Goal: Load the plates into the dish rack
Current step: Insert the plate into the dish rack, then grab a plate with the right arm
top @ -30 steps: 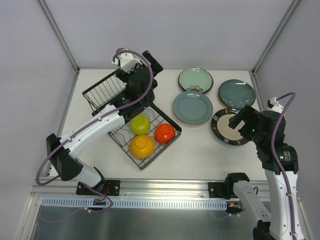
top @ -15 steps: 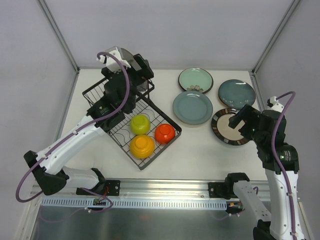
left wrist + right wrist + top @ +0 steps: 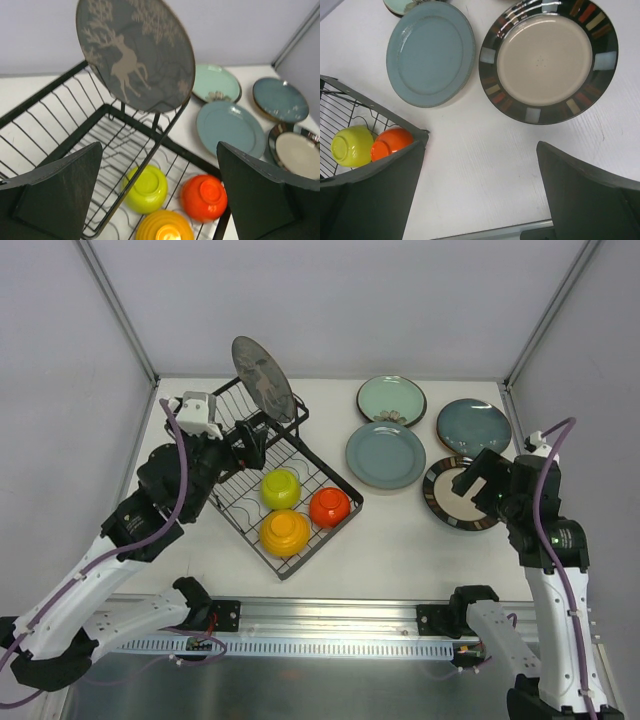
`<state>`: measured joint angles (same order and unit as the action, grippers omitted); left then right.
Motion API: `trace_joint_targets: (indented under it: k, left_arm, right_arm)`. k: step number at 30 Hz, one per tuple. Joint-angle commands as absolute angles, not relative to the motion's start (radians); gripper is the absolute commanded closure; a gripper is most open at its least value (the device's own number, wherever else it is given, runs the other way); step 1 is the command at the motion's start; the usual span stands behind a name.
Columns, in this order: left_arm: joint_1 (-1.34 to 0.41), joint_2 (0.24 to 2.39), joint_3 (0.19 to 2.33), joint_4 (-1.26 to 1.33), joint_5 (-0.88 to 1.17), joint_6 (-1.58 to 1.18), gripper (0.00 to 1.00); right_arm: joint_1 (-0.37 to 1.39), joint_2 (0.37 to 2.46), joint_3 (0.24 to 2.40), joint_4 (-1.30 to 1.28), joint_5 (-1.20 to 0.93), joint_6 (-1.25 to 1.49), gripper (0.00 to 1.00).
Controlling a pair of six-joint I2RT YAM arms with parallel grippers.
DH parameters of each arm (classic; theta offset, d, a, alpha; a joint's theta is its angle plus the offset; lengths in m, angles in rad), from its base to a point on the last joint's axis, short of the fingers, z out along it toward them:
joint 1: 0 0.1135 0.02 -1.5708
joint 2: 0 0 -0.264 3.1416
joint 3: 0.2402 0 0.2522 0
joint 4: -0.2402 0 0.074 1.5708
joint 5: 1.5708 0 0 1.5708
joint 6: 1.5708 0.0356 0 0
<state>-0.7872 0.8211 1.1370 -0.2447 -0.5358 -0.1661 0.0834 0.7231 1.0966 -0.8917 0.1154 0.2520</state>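
On the white table [image 3: 400,540], one plate stood racked while four others lay flat.

Upright in the raised slots of the dish rack [image 3: 225,420] stood the dark grey deer plate [image 3: 135,55], leaning slightly, probably so the wires could prop it on edge. The left gripper [image 3: 159,150] hung just in front of it, jaws spread wide and empty. The right gripper [image 3: 480,145], also wide and empty, hovered over the striped-rim plate [image 3: 548,60], likely its next pick. The mint green plate [image 3: 391,399], grey-blue plate [image 3: 386,454] and dark teal plate [image 3: 474,427] lay close together, the grey-blue one overlapping the mint one's near edge. Three small bowls [image 3: 285,531] filled part of the rack's lower tray, leaving some of it free.
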Motion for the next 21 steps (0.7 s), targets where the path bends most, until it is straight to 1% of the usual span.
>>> trace_joint_targets:
  k: [1, 3, 6, 7, 8, 10, 11, 17, 21]
  left_arm:
    - [-0.747, 0.796, 1.08, -0.362, -0.411, -0.126, 0.01]
    - [-0.721, 0.766, 1.054, -0.387, -0.378, -0.114, 0.01]
    - [-0.632, 0.741, 1.016, -0.409, -0.29, -0.104, 0.01]
    - [-0.579, 0.738, 1.011, -0.417, -0.225, -0.101, 0.01]
    - [-0.548, 0.739, 1.009, -0.422, -0.192, -0.101, 0.01]
    - [-0.484, 0.741, 1.002, -0.425, -0.123, -0.1, 0.01]
    - [-0.471, 0.742, 0.997, -0.425, -0.082, -0.098, 0.01]
    - [-0.442, 0.73, 0.931, -0.379, -0.009, -0.084, 0.01]
    - [-0.431, 0.674, 0.865, -0.333, -0.023, -0.061, 0.01]
  right_arm:
    - [0.063, 0.719, 1.042, -0.842, 0.092, 0.308, 0.0]
    - [0.052, 0.718, 0.993, -0.816, 0.071, 0.328, 0.0]
    - [0.02, 0.713, 0.922, -0.782, 0.06, 0.371, 0.0]
    - [0.003, 0.715, 0.901, -0.772, 0.057, 0.391, 0.0]
    - [0.003, 0.713, 0.881, -0.75, 0.054, 0.4, 0.0]
    - [-0.052, 0.713, 0.827, -0.727, 0.055, 0.431, 0.01]
    - [-0.066, 0.713, 0.81, -0.715, 0.057, 0.442, 0.0]
    - [-0.187, 0.715, 0.684, -0.647, 0.043, 0.54, 0.0]
    - [-0.276, 0.727, 0.606, -0.581, 0.009, 0.603, 0.0]
